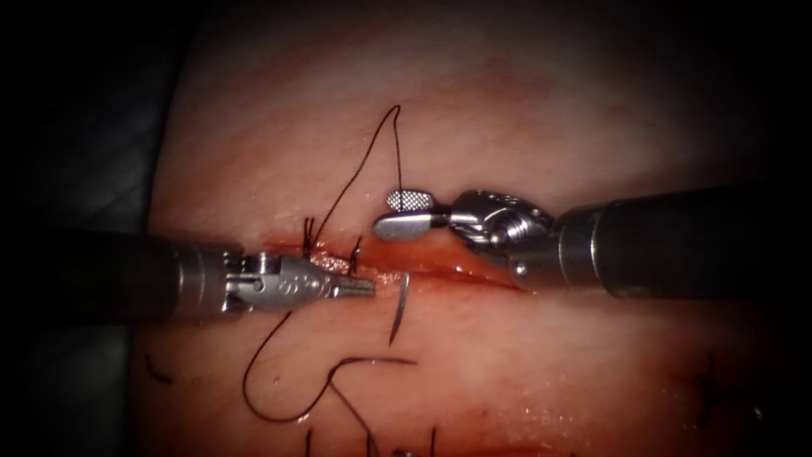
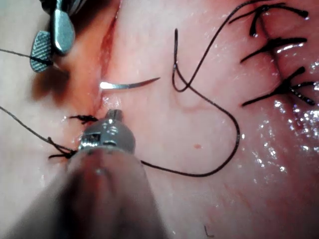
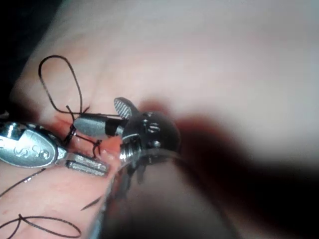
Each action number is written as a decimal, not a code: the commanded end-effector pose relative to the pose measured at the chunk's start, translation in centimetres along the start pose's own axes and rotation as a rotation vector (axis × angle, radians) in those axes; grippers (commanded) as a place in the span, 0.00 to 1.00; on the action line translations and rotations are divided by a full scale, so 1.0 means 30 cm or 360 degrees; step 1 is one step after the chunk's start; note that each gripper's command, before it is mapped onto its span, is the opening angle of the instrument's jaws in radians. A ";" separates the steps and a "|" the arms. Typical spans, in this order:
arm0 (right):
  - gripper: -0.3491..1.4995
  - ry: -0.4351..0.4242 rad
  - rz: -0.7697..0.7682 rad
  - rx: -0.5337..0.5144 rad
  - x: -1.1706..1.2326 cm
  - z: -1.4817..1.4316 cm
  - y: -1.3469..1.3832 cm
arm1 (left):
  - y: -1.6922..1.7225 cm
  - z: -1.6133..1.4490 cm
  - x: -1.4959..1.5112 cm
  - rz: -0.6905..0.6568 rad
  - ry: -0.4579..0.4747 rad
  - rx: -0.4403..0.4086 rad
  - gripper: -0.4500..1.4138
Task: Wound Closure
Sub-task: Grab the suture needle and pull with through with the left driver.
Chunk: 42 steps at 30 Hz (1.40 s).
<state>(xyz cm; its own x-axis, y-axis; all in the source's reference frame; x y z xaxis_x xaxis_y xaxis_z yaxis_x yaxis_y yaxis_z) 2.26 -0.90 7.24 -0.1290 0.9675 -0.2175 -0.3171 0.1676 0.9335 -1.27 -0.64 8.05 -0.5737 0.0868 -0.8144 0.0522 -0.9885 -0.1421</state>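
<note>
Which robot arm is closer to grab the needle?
Probably the left. Its tool sits shut and empty beside the needle, which sticks out of the tissue below the cut. The right tool is open, above the cut, farther away.

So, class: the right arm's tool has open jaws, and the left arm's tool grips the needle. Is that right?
Not quite. The left tool does not grip the needle. Its jaws are shut just short of it, and the needle is free of both tools, with one end seemingly in the tissue at the cut, as the endoscope view shows. The right tool does have open jaws.
</note>
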 end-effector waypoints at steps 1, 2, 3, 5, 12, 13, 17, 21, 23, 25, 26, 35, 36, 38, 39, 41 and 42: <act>0.76 0.0019 -0.0028 0.0015 0.0026 -0.0009 0.0046 | 0.001 0.003 0.000 0.0034 0.0041 -0.0023 0.04; 0.76 0.0028 -0.0028 0.0025 0.0033 -0.0018 0.0056 | 0.002 0.003 0.000 0.0049 0.0076 -0.0043 0.07; 0.76 0.0028 -0.0030 0.0031 0.0038 -0.0025 0.0066 | 0.003 0.003 0.000 0.0077 0.0121 -0.0058 0.11; 0.75 0.0025 -0.0033 0.0040 0.0046 -0.0041 0.0085 | 0.003 0.002 0.001 0.0133 0.0155 -0.0077 0.21; 0.69 0.0064 -0.0038 0.0025 0.0067 -0.0082 0.0135 | 0.006 0.002 0.004 0.0302 0.0278 -0.0089 0.41; 0.69 0.0065 -0.0040 0.0021 0.0065 -0.0084 0.0139 | 0.006 0.002 0.005 0.0326 0.0289 -0.0088 0.45; 0.69 0.0069 -0.0050 0.0016 0.0047 -0.0088 0.0148 | 0.006 0.004 0.006 0.0367 0.0316 -0.0088 0.66; 0.68 0.0074 -0.0062 0.0021 0.0021 -0.0088 0.0147 | 0.006 0.006 0.006 0.0388 0.0329 -0.0079 0.60; 0.67 0.0076 -0.0066 0.0017 0.0012 -0.0087 0.0148 | 0.006 0.008 0.005 0.0397 0.0330 -0.0076 0.59; 0.66 0.0077 -0.0079 0.0016 0.0004 -0.0087 0.0149 | 0.006 0.011 0.005 0.0404 0.0330 -0.0070 0.59; 0.66 0.0077 -0.0081 0.0017 0.0000 -0.0087 0.0149 | 0.006 0.012 0.004 0.0406 0.0330 -0.0069 0.58; 0.64 0.0082 -0.0088 0.0017 -0.0019 -0.0093 0.0146 | 0.003 0.020 0.001 0.0419 0.0308 -0.0034 0.47; 0.64 0.0082 -0.0088 0.0018 -0.0020 -0.0094 0.0146 | 0.002 0.020 0.001 0.0419 0.0306 -0.0032 0.48; 0.64 0.0085 -0.0090 0.0022 -0.0024 -0.0098 0.0147 | 0.001 0.021 0.001 0.0419 0.0309 -0.0031 0.55; 0.62 0.0086 -0.0091 0.0019 -0.0027 -0.0101 0.0148 | 0.000 0.021 0.000 0.0421 0.0317 -0.0025 0.59; 0.62 0.0086 -0.0092 0.0016 -0.0029 -0.0105 0.0150 | -0.001 0.022 -0.001 0.0423 0.0320 -0.0026 0.59; 0.62 0.0088 -0.0092 0.0013 -0.0030 -0.0107 0.0150 | -0.001 0.022 -0.001 0.0423 0.0323 -0.0016 0.59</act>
<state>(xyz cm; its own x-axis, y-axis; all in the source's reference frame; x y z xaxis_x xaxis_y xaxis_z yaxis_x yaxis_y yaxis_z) 1.77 -0.95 7.54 -0.1640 0.9437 -0.2874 -0.3193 0.2249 0.9206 -1.73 -0.66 8.41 -0.3630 -0.1501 -0.9196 0.1846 -0.9790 0.0869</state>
